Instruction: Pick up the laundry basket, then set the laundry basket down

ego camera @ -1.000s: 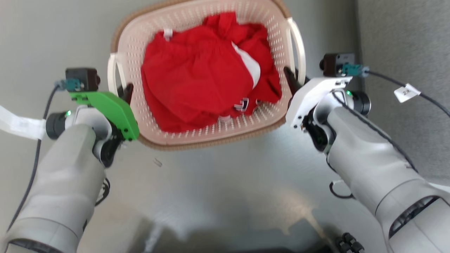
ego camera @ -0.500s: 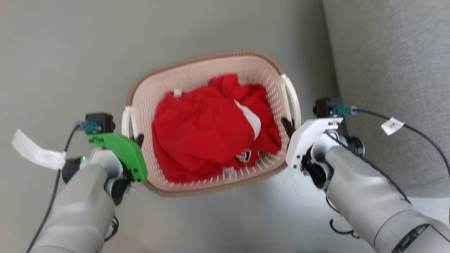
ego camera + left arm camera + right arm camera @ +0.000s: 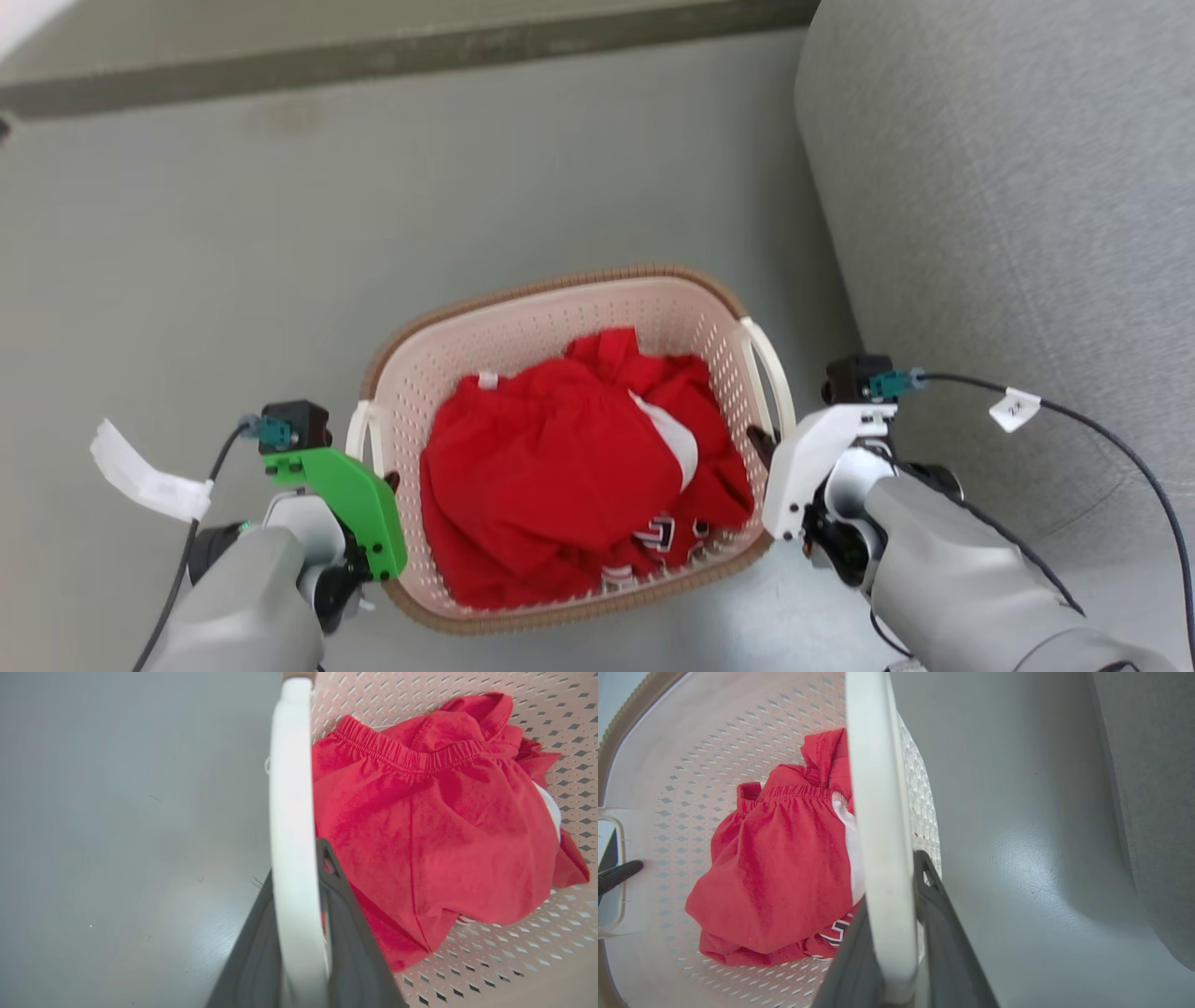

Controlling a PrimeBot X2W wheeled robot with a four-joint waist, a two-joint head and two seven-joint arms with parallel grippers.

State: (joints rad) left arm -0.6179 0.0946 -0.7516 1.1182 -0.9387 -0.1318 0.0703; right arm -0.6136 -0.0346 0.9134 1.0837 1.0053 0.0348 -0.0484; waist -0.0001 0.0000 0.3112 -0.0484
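The laundry basket (image 3: 551,286), cream with perforated walls and a brown rim, hangs between my two arms with red clothes (image 3: 560,485) piled inside. My left gripper (image 3: 386,483) is shut on the basket's left white loop handle (image 3: 359,437). The left wrist view shows that handle (image 3: 292,812) pinched between the dark fingers (image 3: 345,914). At the opposite side my right gripper (image 3: 761,442) is shut on the right loop handle (image 3: 770,373). In the right wrist view that handle (image 3: 878,788) runs between the fingers (image 3: 943,924), and across the basket the left gripper's finger (image 3: 616,875) shows.
A grey upholstered sofa (image 3: 1008,233) stands close on the right of the basket. Grey floor (image 3: 280,261) spreads ahead and to the left, up to a dark baseboard strip (image 3: 420,56). Cables with white tags (image 3: 1013,408) trail from both wrists.
The whole head picture has shifted: the camera now looks further ahead, bringing the baseboard and more sofa into view. Both grippers stay shut on the handles.
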